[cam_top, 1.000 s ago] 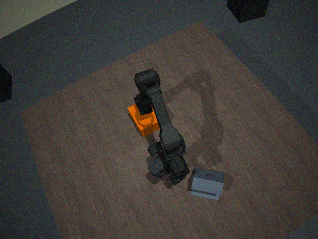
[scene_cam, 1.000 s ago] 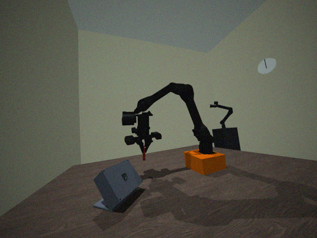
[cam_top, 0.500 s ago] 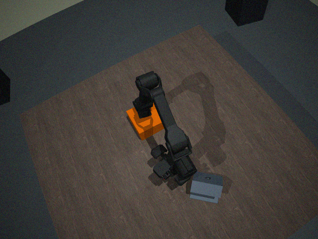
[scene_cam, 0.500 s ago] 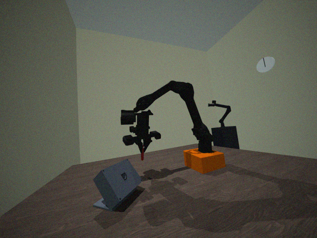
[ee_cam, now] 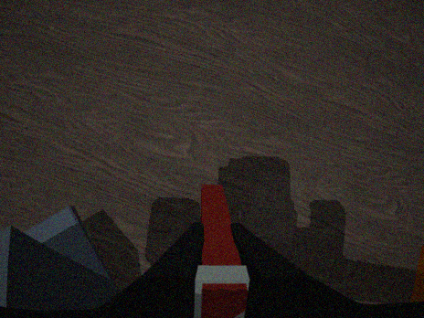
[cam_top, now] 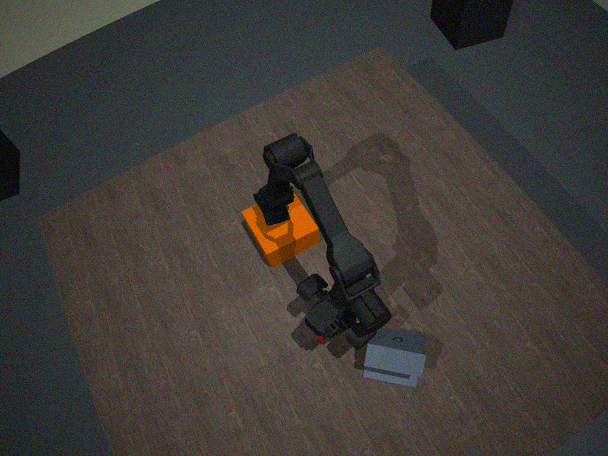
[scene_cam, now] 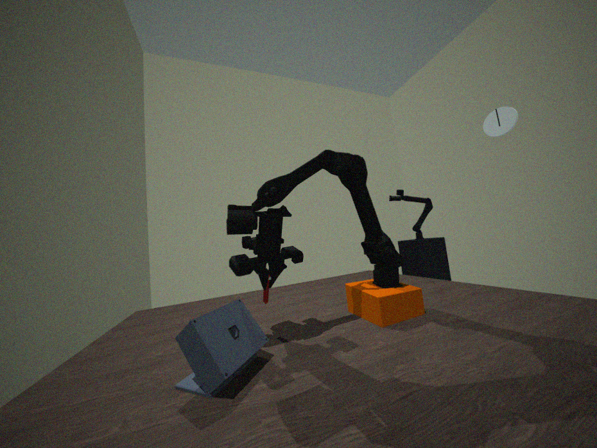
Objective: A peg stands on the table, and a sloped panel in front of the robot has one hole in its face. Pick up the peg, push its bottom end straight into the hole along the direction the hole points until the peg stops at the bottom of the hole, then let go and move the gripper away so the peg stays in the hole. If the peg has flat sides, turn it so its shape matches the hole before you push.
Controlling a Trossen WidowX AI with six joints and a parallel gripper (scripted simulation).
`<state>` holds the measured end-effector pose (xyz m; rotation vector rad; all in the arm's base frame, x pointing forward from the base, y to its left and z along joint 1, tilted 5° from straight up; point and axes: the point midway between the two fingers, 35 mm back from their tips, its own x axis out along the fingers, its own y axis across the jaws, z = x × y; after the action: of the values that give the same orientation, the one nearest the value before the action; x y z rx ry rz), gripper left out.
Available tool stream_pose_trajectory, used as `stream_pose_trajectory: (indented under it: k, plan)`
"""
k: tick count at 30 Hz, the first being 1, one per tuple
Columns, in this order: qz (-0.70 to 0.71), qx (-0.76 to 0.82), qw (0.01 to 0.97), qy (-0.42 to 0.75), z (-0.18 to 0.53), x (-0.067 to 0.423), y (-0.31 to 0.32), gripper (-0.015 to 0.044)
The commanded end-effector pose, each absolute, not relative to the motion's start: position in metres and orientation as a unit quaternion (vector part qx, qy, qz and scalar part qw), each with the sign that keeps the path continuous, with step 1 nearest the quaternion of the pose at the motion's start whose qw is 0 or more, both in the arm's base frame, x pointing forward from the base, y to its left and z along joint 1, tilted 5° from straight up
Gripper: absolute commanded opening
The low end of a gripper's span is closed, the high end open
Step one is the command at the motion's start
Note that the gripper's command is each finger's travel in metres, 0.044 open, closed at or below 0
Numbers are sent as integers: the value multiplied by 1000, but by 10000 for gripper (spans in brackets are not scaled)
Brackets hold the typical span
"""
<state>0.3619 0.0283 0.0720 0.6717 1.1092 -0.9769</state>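
Peg point(scene_cam: 265, 291): red, slim, clamped between the fingers of the gripper point(scene_cam: 269, 279) and carried in the air above the wooden table point(scene_cam: 434, 346), touching nothing below. Long axis close to vertical in the exterior view, slightly tilted, free bottom end pointing down at the table top, upper end hidden between the fingers. From the wrist view, seen as a red bar point(ee_cam: 218, 234) running straight out ahead between the two dark fingers, with a pale band across it near the grip; flat faces visible, exact cross-section hard to tell. From the top view, only a small red spot point(cam_top: 320, 338) showing under the wrist.

Gripper clenched on the peg, pointing downward, hanging from the dark arm point(scene_cam: 337, 168) that arches up and over from the orange base point(scene_cam: 385, 301).

Grey sloped panel point(scene_cam: 219, 344) standing on the table near the gripper, lower and toward the camera in the exterior view, face tilted upward, one small dark hole point(scene_cam: 233, 331) in that face. Peg well above the panel and beside it, apart from the hole, its axis not lined up with the slope of the face. In the wrist view, a corner of the panel point(ee_cam: 58, 230) at lower left, left of the peg.
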Motion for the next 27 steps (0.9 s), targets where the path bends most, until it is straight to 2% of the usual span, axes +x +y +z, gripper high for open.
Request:
stream_pose_trajectory:
  k: [1, 27]
  plan:
    - [-434, 295, 696, 490, 73, 363, 33, 0]
    - [-407, 253, 742, 468, 79, 365, 70, 0]
